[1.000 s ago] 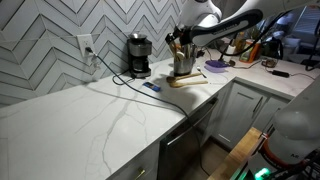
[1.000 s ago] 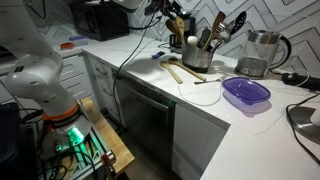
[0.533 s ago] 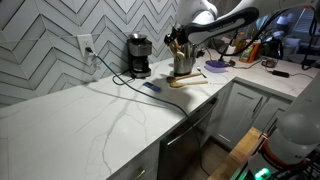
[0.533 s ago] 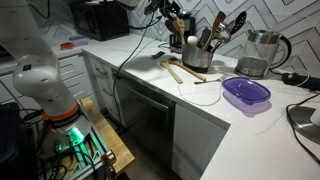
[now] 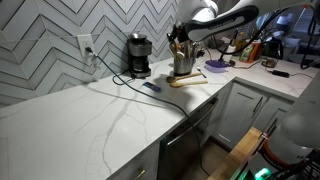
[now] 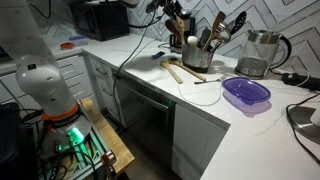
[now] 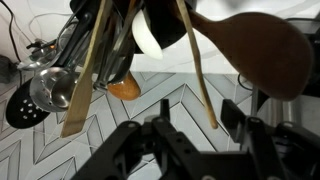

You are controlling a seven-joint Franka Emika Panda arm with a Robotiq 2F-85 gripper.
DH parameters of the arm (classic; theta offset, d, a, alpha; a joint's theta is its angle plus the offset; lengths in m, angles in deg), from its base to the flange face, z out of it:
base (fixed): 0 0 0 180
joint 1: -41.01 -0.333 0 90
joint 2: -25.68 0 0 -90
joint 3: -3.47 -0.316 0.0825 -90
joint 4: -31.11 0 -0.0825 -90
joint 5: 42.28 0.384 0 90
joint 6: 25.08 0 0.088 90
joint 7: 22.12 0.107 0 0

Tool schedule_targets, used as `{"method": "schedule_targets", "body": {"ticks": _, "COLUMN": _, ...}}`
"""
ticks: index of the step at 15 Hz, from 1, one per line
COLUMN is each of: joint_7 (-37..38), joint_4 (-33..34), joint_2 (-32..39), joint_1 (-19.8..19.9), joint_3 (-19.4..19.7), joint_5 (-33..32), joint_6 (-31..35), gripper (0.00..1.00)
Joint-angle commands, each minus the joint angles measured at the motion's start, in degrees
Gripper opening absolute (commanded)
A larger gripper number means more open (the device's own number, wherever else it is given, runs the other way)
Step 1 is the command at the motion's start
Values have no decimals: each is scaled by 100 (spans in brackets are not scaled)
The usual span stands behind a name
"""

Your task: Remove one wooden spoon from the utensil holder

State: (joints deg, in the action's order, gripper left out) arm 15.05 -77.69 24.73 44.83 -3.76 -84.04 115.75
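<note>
You were at the grasping step, as I judged it: in the wrist view a flat pale utensil [image 7: 84,80] slanted on the left, the wooden spoon [image 7: 198,70] ran its slim handle through the middle toward the gripper [image 7: 200,148], and a broad brown spoon bowl [image 7: 255,50] filled the right. The dark fingers [image 7: 160,142] flanked the handle's tip, but they were not yet clenched on it. The spoon stood crowded among its neighbours, so your next move called for a grip on that handle alone and a pull along its own line until it cleared the rim. In an exterior view the white marbled worktop [image 5: 80,120] lay bare on the left, then came a wall socket [image 5: 86,45], the coffee maker [image 5: 138,55] and the utensil holder [image 5: 183,64], with loose wooden pieces [image 5: 188,81] just beside its base and clutter further right, all against a herringbone tile wall [image 5: 50,40]
</note>
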Motion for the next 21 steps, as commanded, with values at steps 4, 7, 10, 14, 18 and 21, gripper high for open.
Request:
{"method": "schedule_targets", "body": {"ticks": 4, "joint_7": 140, "joint_4": 75, "joint_2": 59, "joint_1": -268, "joint_3": 253, "joint_5": -121, "joint_6": -103, "gripper": 11}}
{"method": "schedule_targets", "body": {"ticks": 7, "joint_7": 120, "joint_4": 76, "joint_2": 29, "joint_1": -311, "joint_3": 285, "joint_5": -94, "joint_6": -115, "gripper": 0}}
{"method": "schedule_targets", "body": {"ticks": 10, "joint_7": 204, "joint_4": 125, "joint_2": -61, "joint_1": -301, "joint_3": 310, "joint_5": -267, "joint_6": -131, "gripper": 1}}
{"method": "schedule_targets", "body": {"ticks": 14, "joint_7": 195, "joint_4": 148, "joint_2": -261, "joint_1": -302, "joint_3": 302, "joint_5": -316, "joint_6": -173, "gripper": 2}}
{"method": "schedule_targets", "body": {"ticks": 18, "joint_7": 201, "joint_4": 149, "joint_2": -520, "joint_1": -301, "joint_3": 240, "joint_5": -361, "joint_6": -250, "gripper": 2}}
{"method": "schedule_targets", "body": {"ticks": 21, "joint_7": 208, "joint_4": 141, "joint_2": -720, "joint_1": -310, "joint_3": 170, "joint_5": -362, "joint_6": -397, "gripper": 2}}
